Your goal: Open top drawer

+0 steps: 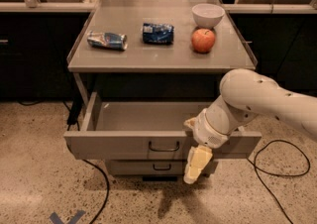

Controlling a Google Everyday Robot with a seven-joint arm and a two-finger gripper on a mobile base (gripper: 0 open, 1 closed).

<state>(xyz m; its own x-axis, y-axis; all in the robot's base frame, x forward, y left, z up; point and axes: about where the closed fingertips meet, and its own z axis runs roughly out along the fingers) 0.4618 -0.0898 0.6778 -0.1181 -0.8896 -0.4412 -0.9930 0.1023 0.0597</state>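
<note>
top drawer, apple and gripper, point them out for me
top drawer [119,144]: camera view, left part of its grey front panel.
apple [203,40]: camera view, middle of its red skin.
gripper [191,176]: camera view, its cream lower end, hanging before the top drawer's front, right of centre.

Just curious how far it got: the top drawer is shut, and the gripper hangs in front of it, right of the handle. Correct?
No. The camera view shows the top drawer pulled open, not shut; the gripper does hang in front of it, right of the handle.
</note>
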